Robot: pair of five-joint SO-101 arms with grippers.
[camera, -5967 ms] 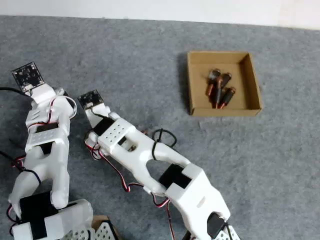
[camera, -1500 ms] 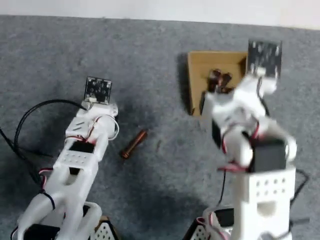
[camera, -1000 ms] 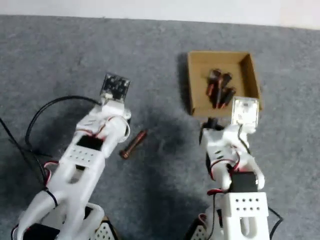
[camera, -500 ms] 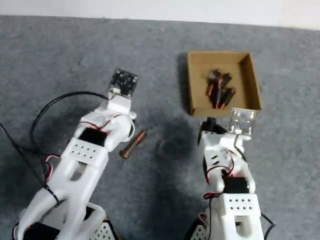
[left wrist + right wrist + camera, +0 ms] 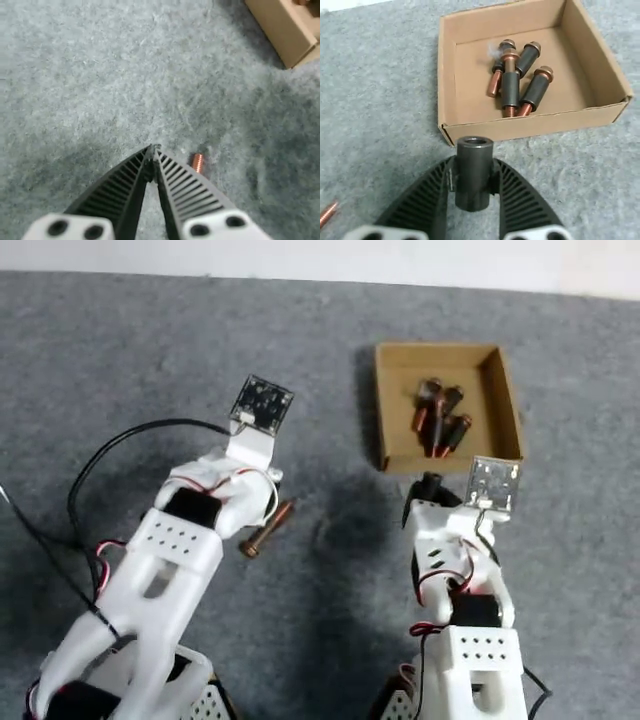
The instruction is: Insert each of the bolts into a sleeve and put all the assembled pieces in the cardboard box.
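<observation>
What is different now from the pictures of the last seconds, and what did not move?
The right gripper came across from left of the box to the carpet in front of it; it holds a dark sleeve upright. The left gripper, shut, swung toward the box and now points beside the loose bolt. The bolt, the box and the four assembled pieces inside stayed in place.

High view looks steeply down over the table (image 5: 150,330); cardboard box (image 5: 381,405) upper right of frame. Wrist views look obliquely down, close to the surface; both share that box with it.
</observation>
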